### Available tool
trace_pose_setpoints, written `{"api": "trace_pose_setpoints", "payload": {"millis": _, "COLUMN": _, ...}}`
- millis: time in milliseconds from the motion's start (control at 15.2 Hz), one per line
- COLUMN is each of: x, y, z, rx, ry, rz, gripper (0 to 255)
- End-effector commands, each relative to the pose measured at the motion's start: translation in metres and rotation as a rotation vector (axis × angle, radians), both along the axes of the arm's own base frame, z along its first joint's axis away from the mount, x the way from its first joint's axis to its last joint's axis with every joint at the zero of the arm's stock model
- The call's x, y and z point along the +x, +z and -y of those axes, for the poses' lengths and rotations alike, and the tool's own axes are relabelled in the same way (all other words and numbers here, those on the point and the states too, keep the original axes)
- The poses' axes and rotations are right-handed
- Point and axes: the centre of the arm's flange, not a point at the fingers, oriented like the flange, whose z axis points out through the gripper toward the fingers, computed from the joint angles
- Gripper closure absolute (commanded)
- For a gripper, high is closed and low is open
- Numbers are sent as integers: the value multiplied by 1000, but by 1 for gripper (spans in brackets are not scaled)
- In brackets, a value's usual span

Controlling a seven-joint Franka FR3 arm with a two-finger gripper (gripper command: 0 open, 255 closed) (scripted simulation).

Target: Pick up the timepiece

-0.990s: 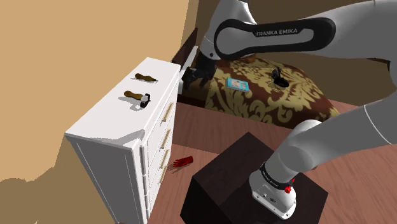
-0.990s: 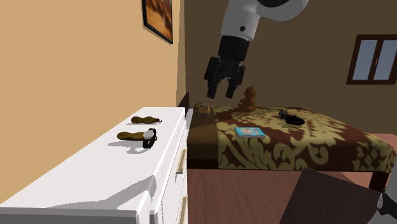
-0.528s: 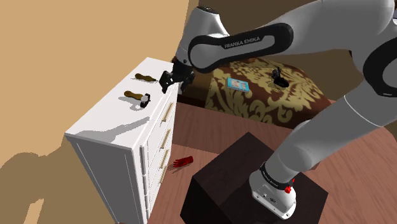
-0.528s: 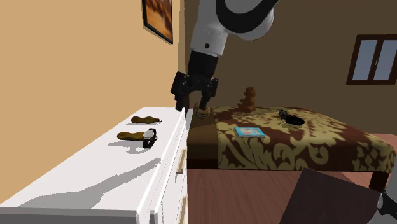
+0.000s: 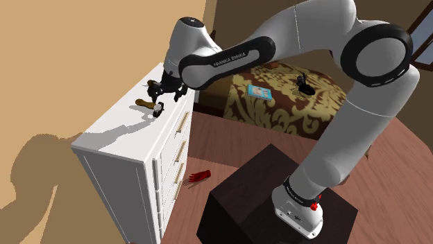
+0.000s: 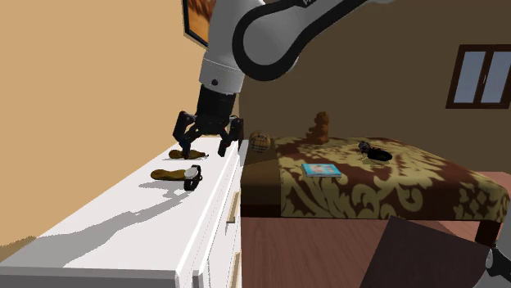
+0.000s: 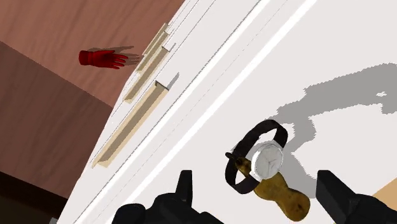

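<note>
The timepiece is a wristwatch (image 5: 159, 107) with a black strap and a white dial. It rests on the white dresser (image 5: 121, 138) against one end of a brown lumpy piece (image 6: 168, 173). In the second exterior view the watch (image 6: 193, 174) sits near the dresser's front edge (image 6: 214, 214). My gripper (image 6: 205, 145) hangs open a little above and behind it, touching nothing. In the shoulder view the gripper (image 5: 166, 94) is just above the watch. The wrist view has the watch (image 7: 264, 159) lying between my spread fingers, with the gripper (image 7: 256, 179) over the dresser top (image 7: 210, 121).
A second brown piece (image 6: 187, 153) lies further back on the dresser by the wall. A bed (image 5: 298, 104) with a book (image 5: 259, 91) stands beyond. A red glove (image 5: 199, 176) lies on the floor beside the dark stand (image 5: 250, 187).
The arm has swung from over the bed to the dresser and come down. The open gripper now hangs over the watch. The watch has not moved.
</note>
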Motion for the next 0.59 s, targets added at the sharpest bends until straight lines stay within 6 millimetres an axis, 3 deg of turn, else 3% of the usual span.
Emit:
{"api": "trace_pose_setpoints", "payload": {"millis": 0, "x": 17, "y": -12, "z": -12, "rx": 1, "ry": -21, "rz": 14, "gripper": 0}}
{"api": "trace_pose_setpoints", "payload": {"millis": 66, "x": 26, "y": -17, "z": -19, "rx": 2, "ry": -30, "rz": 20, "gripper": 0}}
{"api": "trace_pose_setpoints", "payload": {"millis": 528, "x": 26, "y": -54, "z": -19, "rx": 2, "ry": -30, "rz": 20, "gripper": 0}}
